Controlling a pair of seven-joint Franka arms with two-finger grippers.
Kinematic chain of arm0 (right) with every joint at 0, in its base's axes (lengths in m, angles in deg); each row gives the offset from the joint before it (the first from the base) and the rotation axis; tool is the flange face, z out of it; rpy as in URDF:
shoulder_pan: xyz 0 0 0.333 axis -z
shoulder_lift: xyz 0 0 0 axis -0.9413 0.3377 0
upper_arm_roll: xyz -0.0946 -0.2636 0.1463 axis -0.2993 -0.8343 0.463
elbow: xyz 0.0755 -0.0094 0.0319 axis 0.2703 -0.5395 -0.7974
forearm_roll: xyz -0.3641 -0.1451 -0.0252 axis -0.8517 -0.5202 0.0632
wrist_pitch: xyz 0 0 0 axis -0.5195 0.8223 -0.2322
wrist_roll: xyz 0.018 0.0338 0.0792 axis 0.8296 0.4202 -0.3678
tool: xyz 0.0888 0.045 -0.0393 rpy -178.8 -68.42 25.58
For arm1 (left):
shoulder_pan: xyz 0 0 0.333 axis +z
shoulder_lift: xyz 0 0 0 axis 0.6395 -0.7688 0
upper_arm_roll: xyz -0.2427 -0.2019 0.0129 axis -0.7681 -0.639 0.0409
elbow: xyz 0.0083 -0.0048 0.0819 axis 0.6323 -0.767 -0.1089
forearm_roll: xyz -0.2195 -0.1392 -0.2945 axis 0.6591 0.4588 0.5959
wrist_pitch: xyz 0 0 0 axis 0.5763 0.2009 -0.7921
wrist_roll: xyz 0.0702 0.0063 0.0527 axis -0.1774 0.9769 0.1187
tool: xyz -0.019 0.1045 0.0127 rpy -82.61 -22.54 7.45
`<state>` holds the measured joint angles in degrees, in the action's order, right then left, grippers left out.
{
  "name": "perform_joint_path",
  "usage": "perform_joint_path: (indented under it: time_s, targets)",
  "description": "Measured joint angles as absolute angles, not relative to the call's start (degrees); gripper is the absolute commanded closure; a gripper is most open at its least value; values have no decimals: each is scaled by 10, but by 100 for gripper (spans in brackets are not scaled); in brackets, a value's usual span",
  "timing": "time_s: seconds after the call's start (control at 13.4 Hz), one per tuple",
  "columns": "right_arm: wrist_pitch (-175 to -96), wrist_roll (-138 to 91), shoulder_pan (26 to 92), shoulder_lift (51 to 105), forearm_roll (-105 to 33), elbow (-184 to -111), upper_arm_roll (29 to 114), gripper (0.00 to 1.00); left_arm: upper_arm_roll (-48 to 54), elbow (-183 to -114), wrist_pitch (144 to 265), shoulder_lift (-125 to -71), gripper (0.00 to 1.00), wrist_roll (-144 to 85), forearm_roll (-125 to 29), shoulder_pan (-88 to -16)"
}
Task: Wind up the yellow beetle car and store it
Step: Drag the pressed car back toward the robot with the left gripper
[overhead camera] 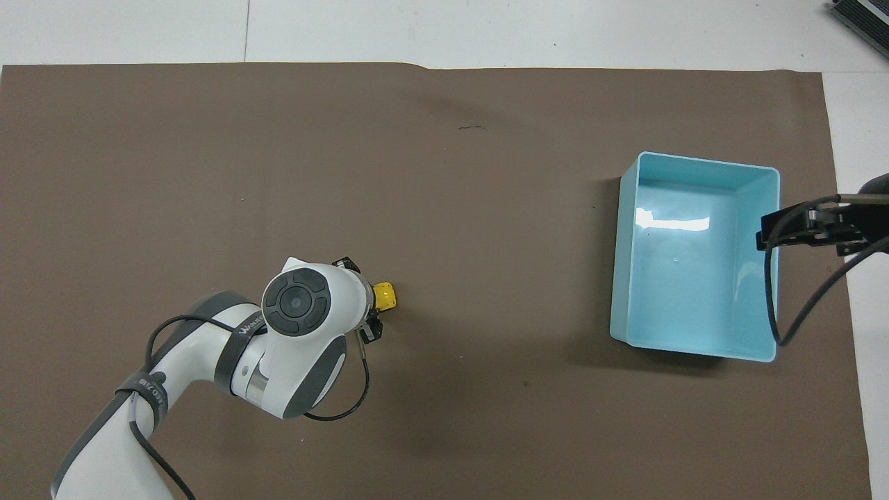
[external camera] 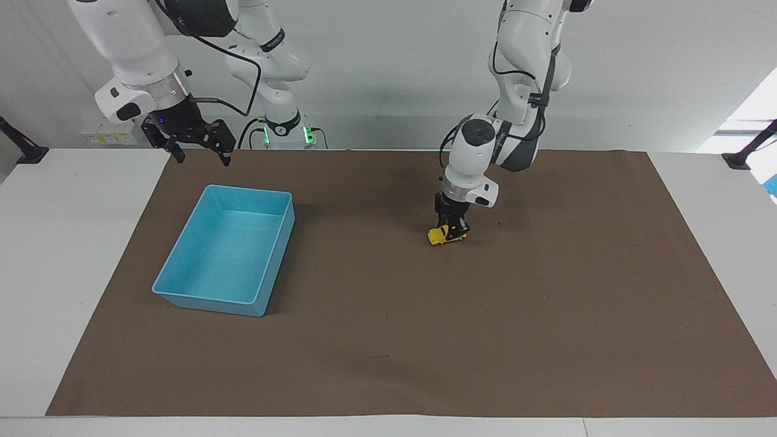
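The yellow beetle car (external camera: 442, 235) rests on the brown mat near the table's middle, slightly turned; in the overhead view only one end of the yellow beetle car (overhead camera: 385, 295) shows past the left arm's wrist. My left gripper (external camera: 452, 229) reaches straight down and is closing on the car's rear half. The empty blue bin (external camera: 182, 290) stands toward the right arm's end of the table. My right gripper (external camera: 197, 150) hangs open above the mat's edge, by the bin's right long side in the overhead view, and waits.
The brown mat (external camera: 546, 340) covers most of the white table. A small dark mark (overhead camera: 472, 128) lies on the mat well farther from the robots than the car. The bin (overhead camera: 625, 278) holds nothing.
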<state>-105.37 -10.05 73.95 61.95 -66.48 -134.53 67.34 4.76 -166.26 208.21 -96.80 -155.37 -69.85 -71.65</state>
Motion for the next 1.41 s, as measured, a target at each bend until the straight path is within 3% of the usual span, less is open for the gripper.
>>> perform_joint_path:
  time_s: [0.89,1.41]
  targets:
    - [-1054,-100,740,620,-665,-1345,673,0,46,-1746,2068,-901,100,-1503,-697,-636]
    - [-1054,-100,740,620,-665,-1345,673,0,45,-1762,2058,-886,100,-1477,-697,-611]
